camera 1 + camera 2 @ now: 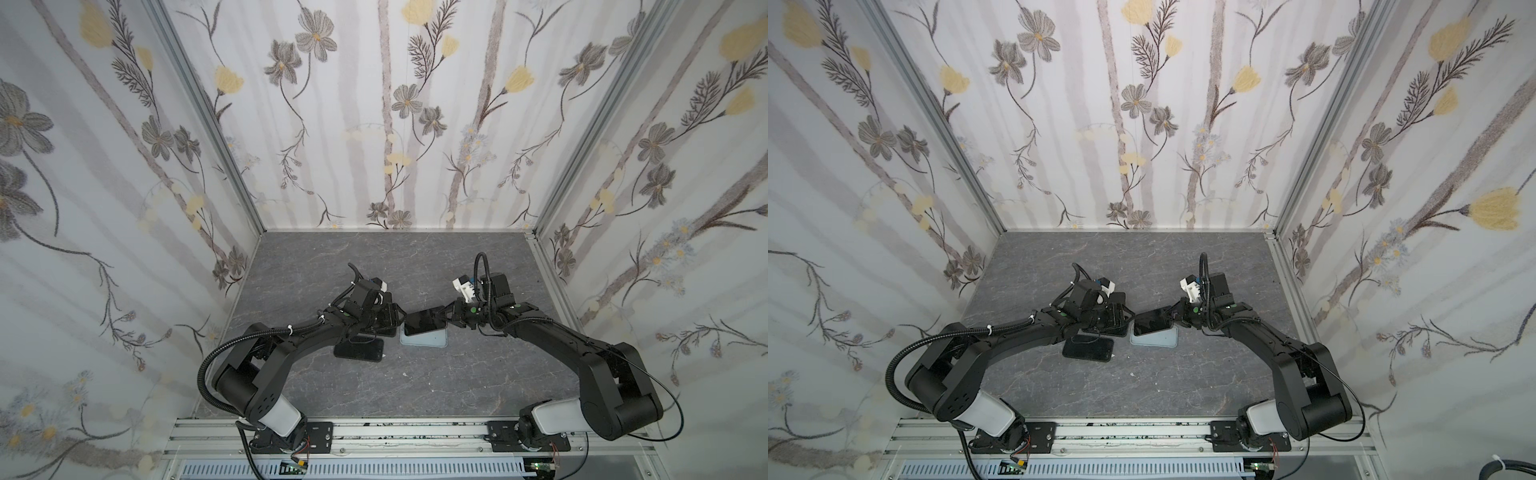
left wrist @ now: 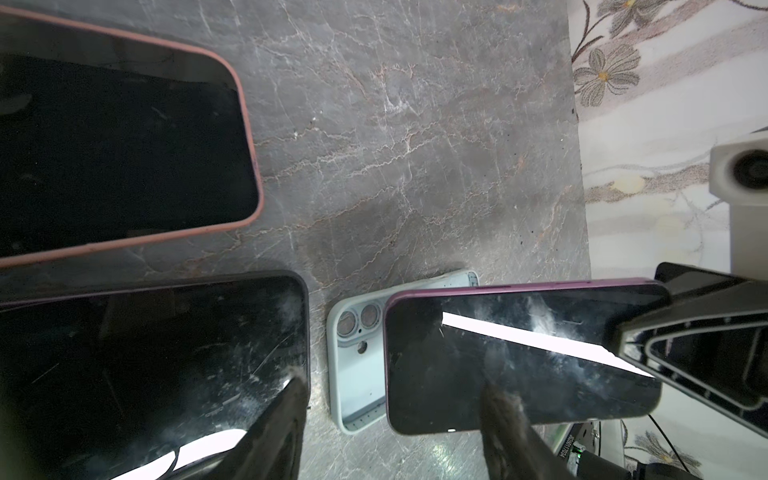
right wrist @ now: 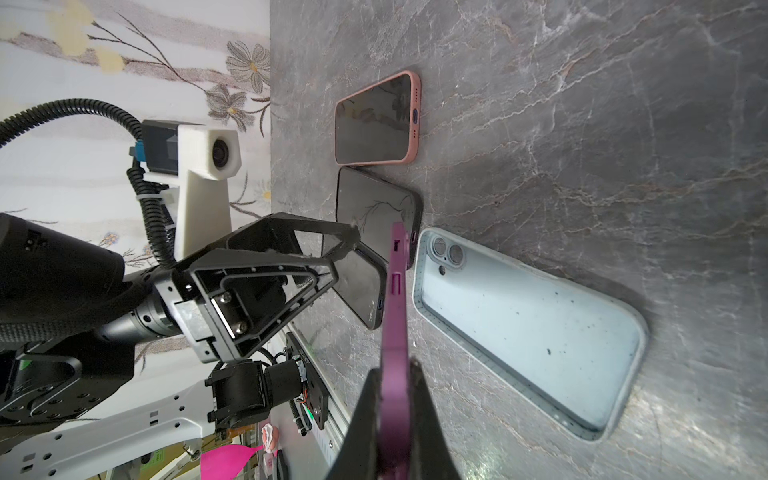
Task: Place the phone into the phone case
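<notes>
The left gripper [image 1: 398, 319] hangs spread and empty at the left end of the phone [image 1: 424, 322], which hovers screen-up over the far part of the pale blue phone case [image 1: 424, 340] lying loose on the surface [image 1: 415, 386]; the right gripper [image 1: 445, 318] pinches only the phone's right end. With so short a hold, the phone may well pivot or slip when pressed down, and the unpinned case could skid toward the black phone [image 1: 359, 350] at left. The right wrist view shows a gap between phone and case, and the case's camera holes [image 3: 446, 249], which the phone covers in both top views.
</notes>
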Controlling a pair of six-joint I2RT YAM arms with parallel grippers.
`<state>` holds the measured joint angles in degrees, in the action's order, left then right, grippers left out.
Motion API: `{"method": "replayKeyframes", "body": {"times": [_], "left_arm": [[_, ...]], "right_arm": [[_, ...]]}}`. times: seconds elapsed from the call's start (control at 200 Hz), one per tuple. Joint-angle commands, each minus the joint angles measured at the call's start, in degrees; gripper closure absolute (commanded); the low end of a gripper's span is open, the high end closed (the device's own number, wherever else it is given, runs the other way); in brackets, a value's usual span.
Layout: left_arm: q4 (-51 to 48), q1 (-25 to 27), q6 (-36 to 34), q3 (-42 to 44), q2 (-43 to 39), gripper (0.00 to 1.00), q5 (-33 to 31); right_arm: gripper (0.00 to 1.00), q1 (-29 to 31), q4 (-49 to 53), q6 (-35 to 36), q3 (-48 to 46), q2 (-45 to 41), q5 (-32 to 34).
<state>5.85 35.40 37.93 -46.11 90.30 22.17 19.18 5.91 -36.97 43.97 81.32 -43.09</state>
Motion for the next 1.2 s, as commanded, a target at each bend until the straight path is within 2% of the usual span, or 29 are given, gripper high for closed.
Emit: {"method": "replayKeyframes", "body": {"times": [0.0,0.155,0.51,0.699,0.849,1.194], "left_arm": [[1.52,0.02,0.47,0.12,0.91,0.35,0.77],[2.53,0.23,0.80,0.22,2.74,0.37,1.66],[5.73,1.14,2.77,-0.16,6.02,0.48,0.94],[5.75,2.01,2.50,-0.81,8.30,0.50,0.53],[6.26,2.72,2.52,-0.85,10.00,0.52,-0.27],[6.81,4.98,2.89,-3.08,13.96,0.54,1.19]], "right_arm": [[1.00,0.06,-2.45,0.44,-0.19,0.65,-2.60],[1.00,0.07,-3.64,0.29,-0.37,1.55,-2.67],[1.00,-0.20,-5.75,-1.02,-2.72,3.84,-2.62],[0.99,-0.55,-6.94,-1.43,-4.47,4.44,-2.89],[0.95,-1.37,-7.80,-1.22,-5.55,5.40,-3.22],[0.92,-3.28,-11.30,-0.56,-9.22,8.61,-4.15]]}}
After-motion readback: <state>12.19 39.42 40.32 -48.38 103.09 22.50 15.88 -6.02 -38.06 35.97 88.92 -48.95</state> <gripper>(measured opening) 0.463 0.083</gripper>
